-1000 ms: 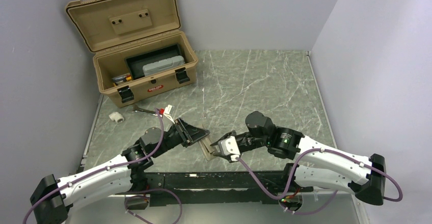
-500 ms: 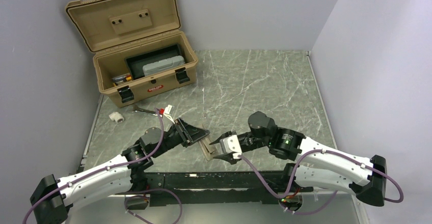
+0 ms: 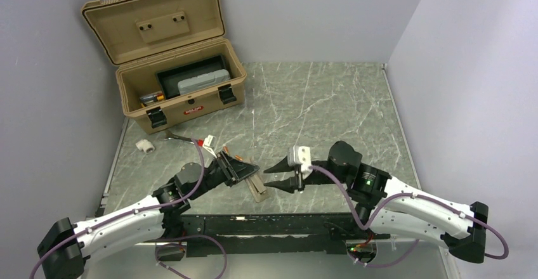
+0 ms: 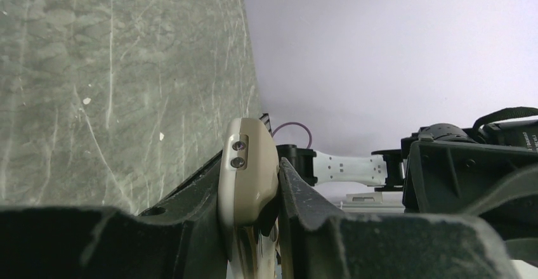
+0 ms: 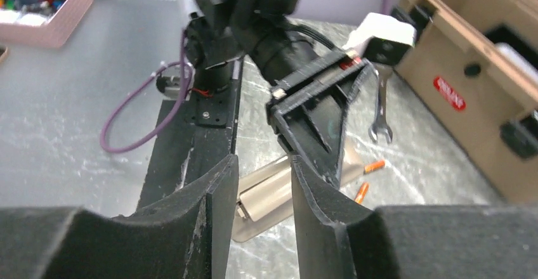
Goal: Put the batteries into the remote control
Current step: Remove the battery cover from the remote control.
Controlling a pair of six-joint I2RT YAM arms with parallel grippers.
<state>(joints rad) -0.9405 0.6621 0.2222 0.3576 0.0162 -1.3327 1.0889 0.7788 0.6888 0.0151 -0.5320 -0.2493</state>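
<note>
left gripper: your left fingers are pressed in on the remote, one on each long side. Its rounded end, with two small holes, pokes out past the tips.
remote: held flat in that grip. From above it shows as a tan slab sticking out of the left gripper toward your arm bases. You cannot tell whether its low end touches the table.
right gripper: jaws partly spread, with nothing between them. It sits just beside the remote on the right, tips pointed at it but apart from it. Through the gap in its wrist view you look straight at the remote's end.
batteries: two orange cylinders lie loose on the table just beyond the remote, neither in a gripper.
wrench: on the table beyond the remote, past the batteries.
case: lid open, well beyond the remote and off to the left.
change: a second ago your right gripper was low and close in at the remote's right side. Now it has risen, and the wrist has rolled — the white camera block sits on top. The right elbow has swung to the right. Your left grip on the remote is as it was.
</note>
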